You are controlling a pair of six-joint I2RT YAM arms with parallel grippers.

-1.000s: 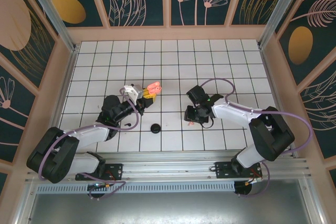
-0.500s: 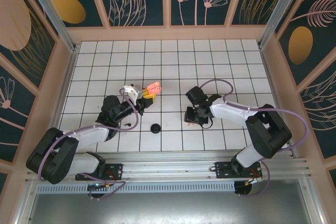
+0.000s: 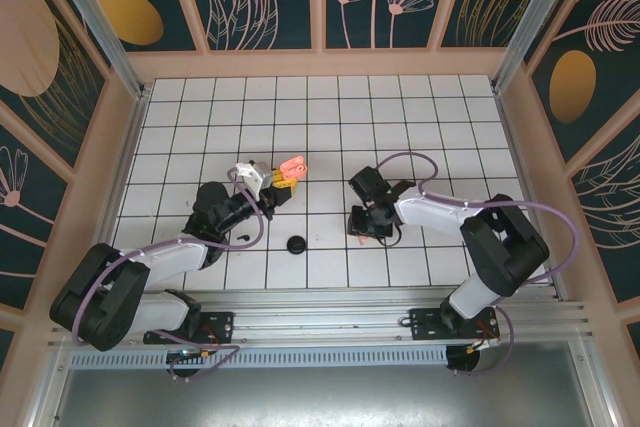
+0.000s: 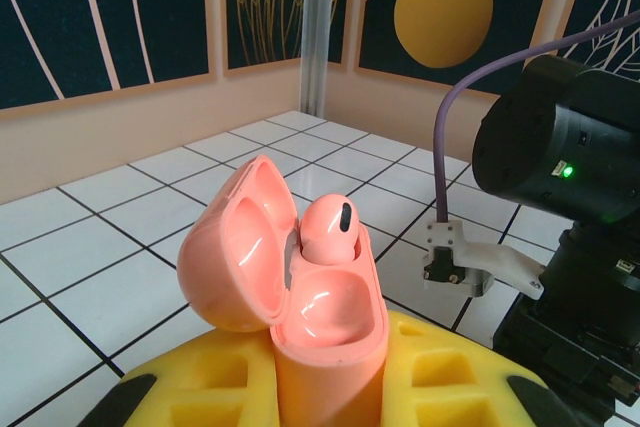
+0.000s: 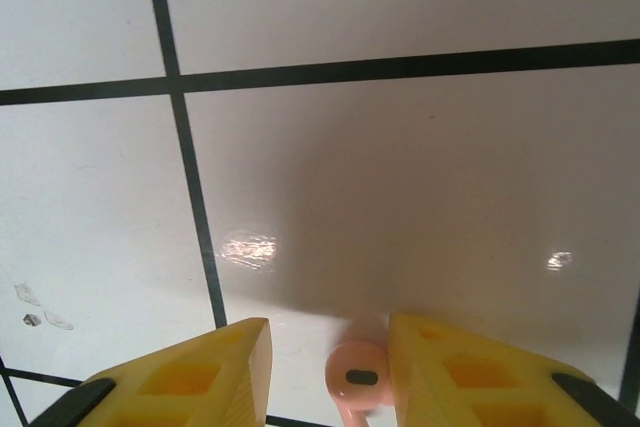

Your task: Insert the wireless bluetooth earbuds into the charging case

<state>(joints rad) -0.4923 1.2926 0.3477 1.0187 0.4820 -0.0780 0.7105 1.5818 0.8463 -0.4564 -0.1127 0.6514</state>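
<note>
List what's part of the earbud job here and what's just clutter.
Job:
- pink charging case, lid open, held by the left gripper
- pink earbud seated in it
- second pink earbud between the fingers of the right gripper

Lying about:
- black round disc
- small black bit beside the left arm, too small to identify

The pink case [image 4: 300,307] stands open, its lid [image 4: 235,257] tipped toward 10 o'clock, with one pink earbud [image 4: 325,230] seated inside. A second pink earbud [image 5: 358,382] lies loose at the case's 4 o'clock.

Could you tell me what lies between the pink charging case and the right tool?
In the top view, the stretch between the charging case and the right tool is bare tile.
</note>
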